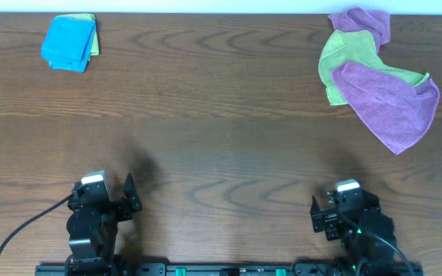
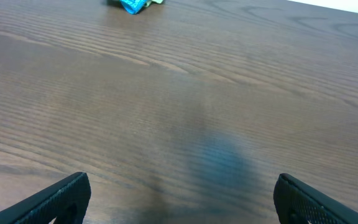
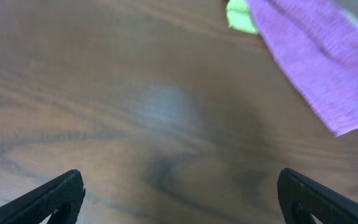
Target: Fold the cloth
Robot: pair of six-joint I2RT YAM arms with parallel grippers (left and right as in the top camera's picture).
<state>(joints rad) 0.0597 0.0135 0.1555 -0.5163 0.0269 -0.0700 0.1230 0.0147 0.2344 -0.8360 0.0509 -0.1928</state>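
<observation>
The sky-blue cloth (image 1: 68, 43) lies folded into a small rectangle at the far left of the table, on top of a lime-green cloth whose edge shows at its right. It also shows at the top of the left wrist view (image 2: 132, 5). My left gripper (image 1: 117, 201) (image 2: 182, 199) is open and empty near the front edge, far from the cloth. My right gripper (image 1: 330, 213) (image 3: 179, 199) is open and empty near the front right.
A pile of two purple cloths (image 1: 394, 103) and a lime-green cloth (image 1: 347, 61) lies at the far right; its near end shows in the right wrist view (image 3: 319, 62). The brown wooden table (image 1: 221, 130) fills the view.
</observation>
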